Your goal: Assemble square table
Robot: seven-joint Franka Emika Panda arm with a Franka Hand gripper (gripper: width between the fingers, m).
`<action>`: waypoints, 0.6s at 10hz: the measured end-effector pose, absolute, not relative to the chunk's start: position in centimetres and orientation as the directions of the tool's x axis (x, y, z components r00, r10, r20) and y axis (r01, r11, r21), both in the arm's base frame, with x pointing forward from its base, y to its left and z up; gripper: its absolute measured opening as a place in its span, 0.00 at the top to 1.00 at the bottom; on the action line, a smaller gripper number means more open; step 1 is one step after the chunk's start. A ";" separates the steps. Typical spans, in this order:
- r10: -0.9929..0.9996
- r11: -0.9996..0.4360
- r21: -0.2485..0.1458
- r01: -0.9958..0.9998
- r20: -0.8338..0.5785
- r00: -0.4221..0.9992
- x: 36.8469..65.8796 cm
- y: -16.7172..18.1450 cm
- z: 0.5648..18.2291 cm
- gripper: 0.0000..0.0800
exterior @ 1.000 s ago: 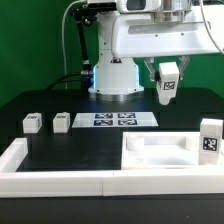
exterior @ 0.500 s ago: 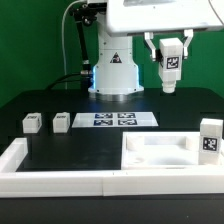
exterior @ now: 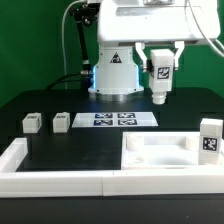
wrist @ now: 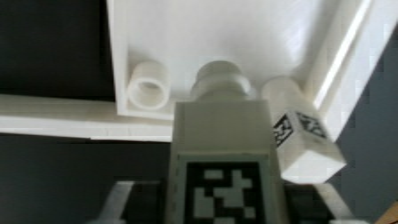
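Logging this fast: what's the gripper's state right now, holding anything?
Gripper: jaws closed on a white tagged leg block, held up in the air.

On my exterior feed the marker board (exterior: pixel 112 120) lies flat near the centre of the frame, its printed tags facing up. A long white border wall (exterior: pixel 60 181) runs across the bottom of the frame and turns upward at the lower left corner. Both rest on the black table (exterior: pixel 70 148). A green backdrop (exterior: pixel 30 40) fills the upper left, with a white cable (exterior: pixel 71 40) hanging in front of it.
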State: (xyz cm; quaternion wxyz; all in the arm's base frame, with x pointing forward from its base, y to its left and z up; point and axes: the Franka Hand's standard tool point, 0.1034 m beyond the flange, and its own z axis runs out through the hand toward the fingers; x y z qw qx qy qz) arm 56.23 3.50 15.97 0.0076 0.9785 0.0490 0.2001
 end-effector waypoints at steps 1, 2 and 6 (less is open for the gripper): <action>0.110 -0.994 0.046 0.100 0.398 0.911 57.2 2.9 16.1 0.64; 0.114 -0.993 0.051 0.102 0.406 0.907 58.0 2.7 16.3 0.64; 0.116 -0.993 0.051 0.104 0.402 0.908 57.8 2.8 16.0 0.64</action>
